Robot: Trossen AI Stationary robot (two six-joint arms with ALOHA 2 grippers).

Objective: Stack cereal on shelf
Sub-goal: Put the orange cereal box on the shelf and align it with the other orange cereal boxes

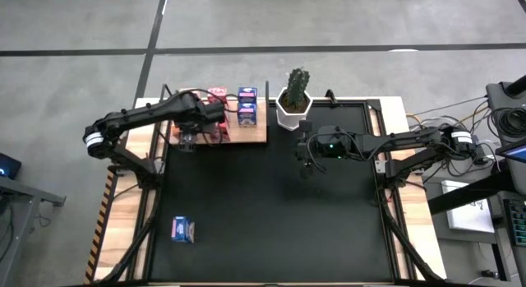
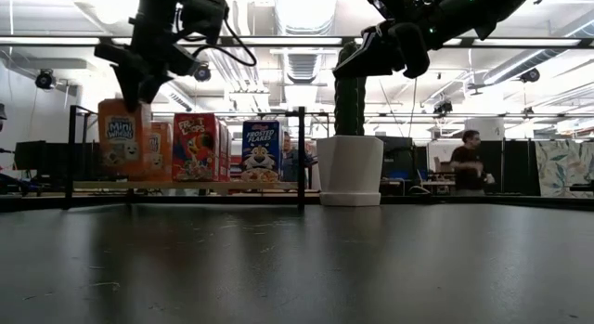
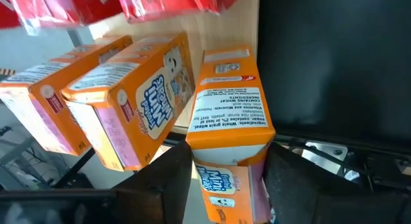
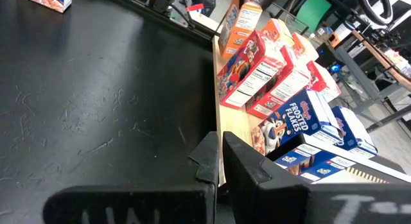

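The shelf [image 1: 256, 136] is a light-wood board with black posts at the mat's far edge. On it stand orange [image 3: 128, 99], red [image 2: 200, 148] and blue [image 2: 262, 149] cereal boxes. My left gripper [image 3: 228, 185] is over the shelf's left end, shut on another orange cereal box [image 2: 122, 138] that stands upright beside the other orange ones. One blue box [image 1: 182, 229] stands upright on the black mat near the front left. My right gripper [image 1: 306, 159] hangs shut and bare above the mat, in front of the plant pot [image 1: 292, 108]. My left gripper pinches the orange box by its two broad faces [image 3: 198, 176] between its two fingers, just below the top. The fingers come steeply from above. The box stays upright, its base at the board [image 2: 121, 182]; whether it rests on the board, I cannot tell.
A white pot with a cactus [image 2: 350, 171] stands just right of the shelf. A thin black post [image 2: 302, 157] rises at the shelf's right end. Wooden table borders and cables flank the mat. A person [image 2: 467, 162] stands far behind the table.
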